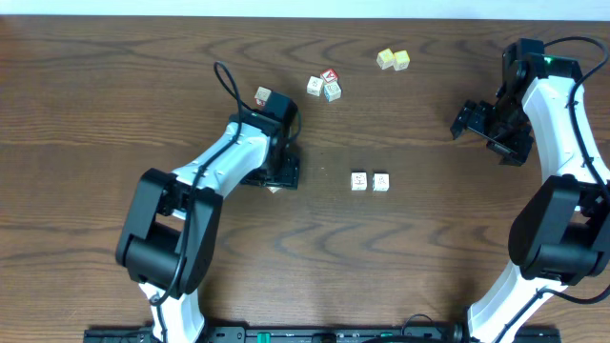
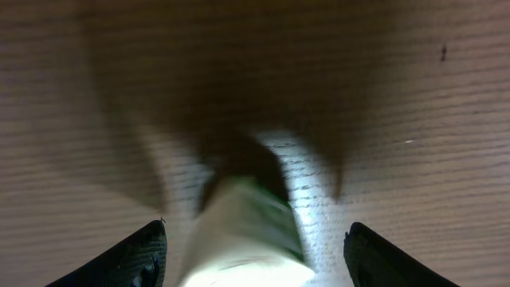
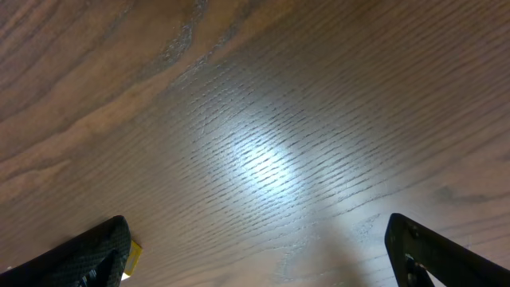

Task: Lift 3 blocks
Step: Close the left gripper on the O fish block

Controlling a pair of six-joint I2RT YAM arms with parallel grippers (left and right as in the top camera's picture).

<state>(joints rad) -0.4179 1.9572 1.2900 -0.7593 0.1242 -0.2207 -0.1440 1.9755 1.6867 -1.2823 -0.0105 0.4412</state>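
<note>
Overhead, the left gripper (image 2: 255,237) is low over the brown table (image 1: 114,86), and its own body covers most of what is below it. In the left wrist view its two dark fingers (image 2: 143,255) stand wide apart. The first block (image 2: 243,227), blurred, pale yellowish with a greenish edge, stands between them. Bare wood shows on each side of it, so this gripper is released and does not grasp the block.

The second block (image 1: 358,181) and the third block (image 1: 380,181) lie on the table to the right of the left gripper, well apart from it and just beside each other. They are between the two grippers, nearer to the left one.

The right gripper (image 3: 255,239) is also released, fingers far apart, with only lit wood grain between them. A small yellow piece (image 3: 134,253) shows at one fingertip; what it is I cannot tell.

Beyond the left gripper lies a lone cube (image 1: 263,95), close to the arm. Further right are the cluster with a red-topped cube (image 1: 329,74) and the pale yellow pair (image 1: 393,59).
</note>
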